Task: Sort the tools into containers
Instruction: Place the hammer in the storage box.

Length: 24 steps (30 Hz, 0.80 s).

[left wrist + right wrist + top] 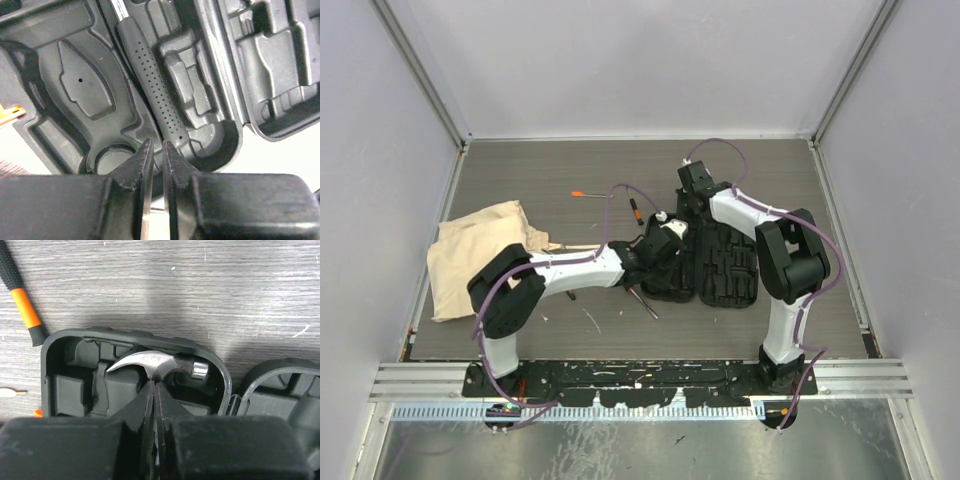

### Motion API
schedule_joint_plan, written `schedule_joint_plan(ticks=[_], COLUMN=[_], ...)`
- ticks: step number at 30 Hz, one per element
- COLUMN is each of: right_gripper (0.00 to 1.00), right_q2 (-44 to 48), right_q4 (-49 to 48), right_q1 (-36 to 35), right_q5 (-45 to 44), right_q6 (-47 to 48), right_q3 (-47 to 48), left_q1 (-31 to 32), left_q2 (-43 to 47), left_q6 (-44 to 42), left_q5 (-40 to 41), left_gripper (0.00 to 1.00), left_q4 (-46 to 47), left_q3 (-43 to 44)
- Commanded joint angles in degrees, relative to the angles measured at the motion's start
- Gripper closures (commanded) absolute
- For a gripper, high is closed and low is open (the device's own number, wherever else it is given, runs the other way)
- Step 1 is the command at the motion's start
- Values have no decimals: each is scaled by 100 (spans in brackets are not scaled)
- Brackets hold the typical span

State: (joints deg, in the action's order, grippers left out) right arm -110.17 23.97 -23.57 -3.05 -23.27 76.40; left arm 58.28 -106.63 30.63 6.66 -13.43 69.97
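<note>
1. Nearest you, a bare strip of counter (720, 325) runs between the arm bases and the case (725, 265). The side walls close in left and right.
2. The bag (480, 255) lies crumpled by the left wall, well apart from the case.
3. The case lies open with both black halves flat. The hammer (155, 90) sits in a moulded slot in the left half, its dotted black handle toward the arm bases and its steel head at the far end.
4. Your left end effector (157, 145) hangs at the handle's butt, fingers a narrow slit apart, pinching nothing.
5. Your right end effector (154, 385) is pressed together, tips at the hammer's head.
6. Beyond, a screwdriver (635, 208) and a thin driver (585, 195) lie on open counter before the back wall.
</note>
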Motion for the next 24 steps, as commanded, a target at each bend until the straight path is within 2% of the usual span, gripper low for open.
schedule_joint_plan(ticks=[1, 7, 16, 18, 24], right_gripper=[87, 79, 64, 62, 61], right_q2=[687, 1513, 2573, 2787, 3465], right_q4=[-20, -446, -468, -427, -430], right_q1=[-19, 10, -8, -73, -247], right_q5=[131, -2, -23, -56, -180], right_q6=[66, -40, -86, -143, -449], right_q3=[40, -347, -1517, -1788, -2625], left_q1=[30, 15, -510, -620, -991], left_q2=[603, 1075, 1927, 2074, 2124], left_q6=[-252, -320, -185, -128, 30], left_q5=[57, 288, 936, 1184, 1325], left_gripper=[83, 78, 68, 63, 56], left_q4=[-489, -694, -1154, -1242, -1398], left_q3=[589, 815, -62, -308, -710])
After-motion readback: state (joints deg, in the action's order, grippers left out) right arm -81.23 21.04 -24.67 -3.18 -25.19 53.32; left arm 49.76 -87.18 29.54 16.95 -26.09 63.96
